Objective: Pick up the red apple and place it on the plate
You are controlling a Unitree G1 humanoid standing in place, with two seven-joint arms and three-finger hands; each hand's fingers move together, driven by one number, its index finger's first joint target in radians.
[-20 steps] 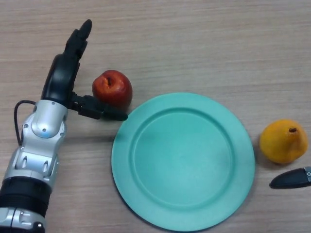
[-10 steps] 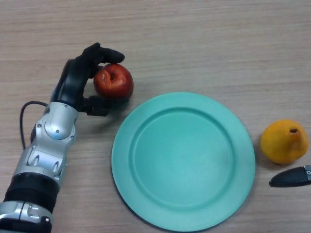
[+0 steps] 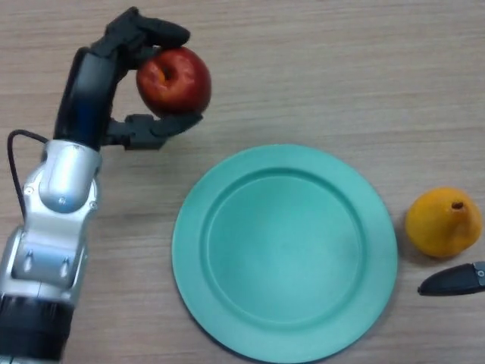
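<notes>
My left hand [image 3: 98, 83] is shut on the red apple [image 3: 174, 80], fingers curled round its far side and thumb on its near side. The apple is held above the table, up and to the left of the green plate [image 3: 284, 254]. The plate lies flat in the middle of the table with nothing on it. Only the tip of my right hand [image 3: 455, 279] shows at the right edge, well above the table.
An orange-yellow pear-shaped fruit [image 3: 442, 221] sits on the table just right of the plate, right above my right hand's tip in view. The wooden table [image 3: 341, 68] stretches behind the plate.
My left hand closed its fingers round the apple, then lifted it off the table, so it now looks larger and higher in view. The right hand has not moved.
</notes>
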